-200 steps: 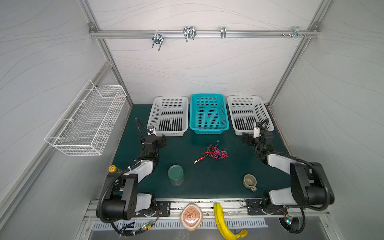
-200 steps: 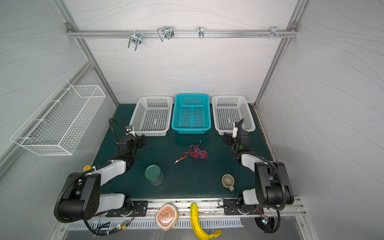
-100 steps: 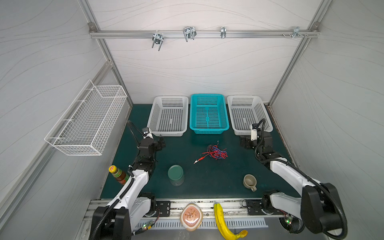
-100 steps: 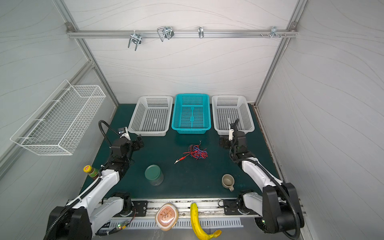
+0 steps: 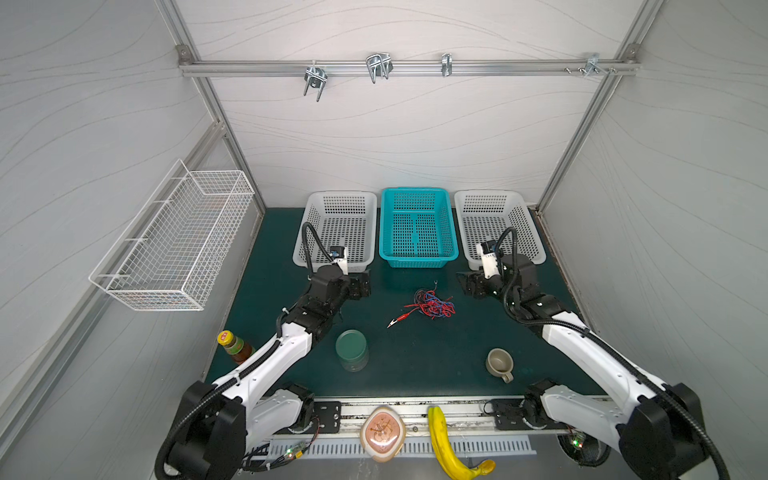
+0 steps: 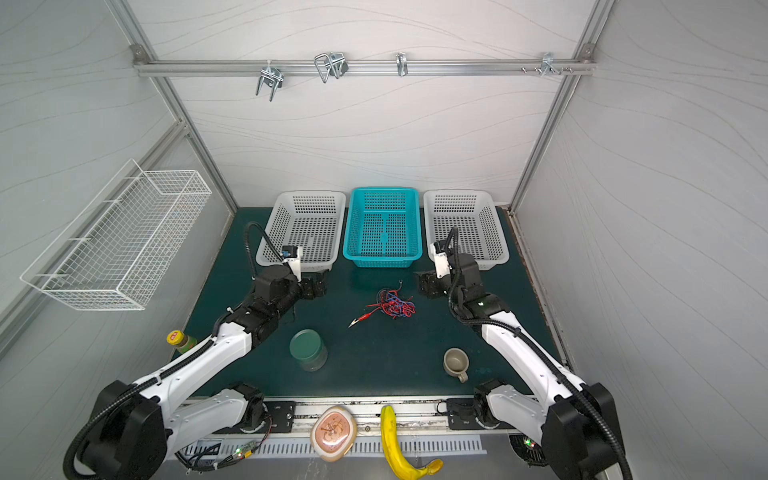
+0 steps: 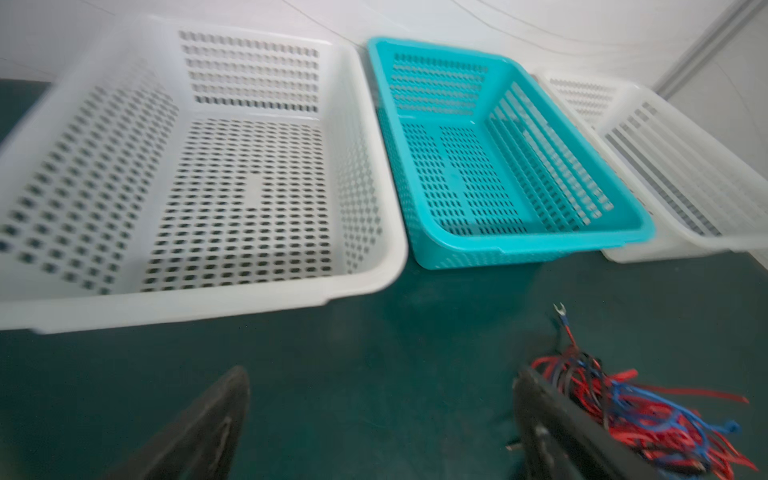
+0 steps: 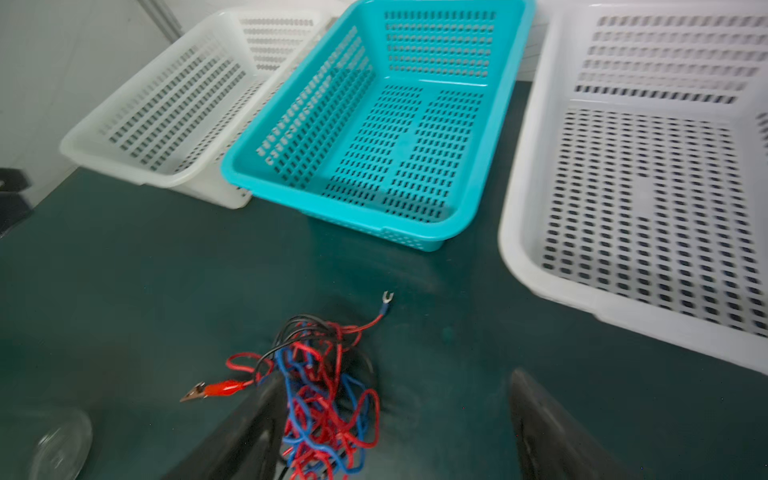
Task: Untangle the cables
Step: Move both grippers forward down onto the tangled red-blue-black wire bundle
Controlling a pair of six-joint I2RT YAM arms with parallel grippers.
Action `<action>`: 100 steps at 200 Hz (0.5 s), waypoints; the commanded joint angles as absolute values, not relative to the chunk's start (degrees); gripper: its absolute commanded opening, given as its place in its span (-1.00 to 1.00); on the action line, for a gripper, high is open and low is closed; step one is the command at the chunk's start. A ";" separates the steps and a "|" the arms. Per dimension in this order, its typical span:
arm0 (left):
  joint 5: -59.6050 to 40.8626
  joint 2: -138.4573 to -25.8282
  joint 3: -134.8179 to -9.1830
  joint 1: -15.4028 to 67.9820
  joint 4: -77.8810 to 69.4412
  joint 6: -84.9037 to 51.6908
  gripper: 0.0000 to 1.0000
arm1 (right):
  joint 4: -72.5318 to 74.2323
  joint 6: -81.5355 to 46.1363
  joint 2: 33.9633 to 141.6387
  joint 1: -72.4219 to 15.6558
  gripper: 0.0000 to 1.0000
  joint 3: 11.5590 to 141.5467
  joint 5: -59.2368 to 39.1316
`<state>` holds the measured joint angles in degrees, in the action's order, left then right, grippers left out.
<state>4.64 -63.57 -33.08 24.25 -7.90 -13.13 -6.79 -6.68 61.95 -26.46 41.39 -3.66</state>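
The cables (image 5: 430, 304) lie as one small knot of red, blue and black wire on the green table (image 5: 415, 365), in its middle toward the far edge, just in front of the teal basket (image 5: 417, 226). The two grippers flank the knot, and neither touches it. The left gripper (image 5: 362, 286) is on the knot's left with its jaws spread wide and nothing between them; in its wrist view the cables (image 7: 648, 415) sit beside one finger. The right gripper (image 5: 467, 284) is on the knot's right, also parted and empty, though whether it is closing I cannot tell; in its wrist view the cables (image 8: 324, 395) lie just beyond one finger. The step in hand looks like the approach to a first grasp. To do it well, each gripper should take a free end, not the heap: the red clip (image 5: 397, 320) trails out toward the near left, and a red lead with a small fork terminal (image 8: 387, 296) sticks out toward the baskets. Pinching those two ends and drawing them slowly apart should loosen the loops; grabbing the middle would likely tighten them. The wires are very thin and limp, so the jaws must come low to the table and close fully.
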 commanded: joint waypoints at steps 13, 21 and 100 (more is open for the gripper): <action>3.91 -69.02 -35.92 30.24 -13.47 -15.50 0.99 | -12.87 -7.82 65.25 -31.42 0.46 44.06 -5.89; 3.91 -70.45 -36.24 31.64 -14.43 -15.73 0.99 | -12.92 -7.98 65.69 -32.12 0.38 43.91 -5.97; 5.12 -80.35 -40.15 39.91 -20.56 -11.89 0.99 | -7.57 -9.54 73.35 -34.32 -0.15 43.12 -8.48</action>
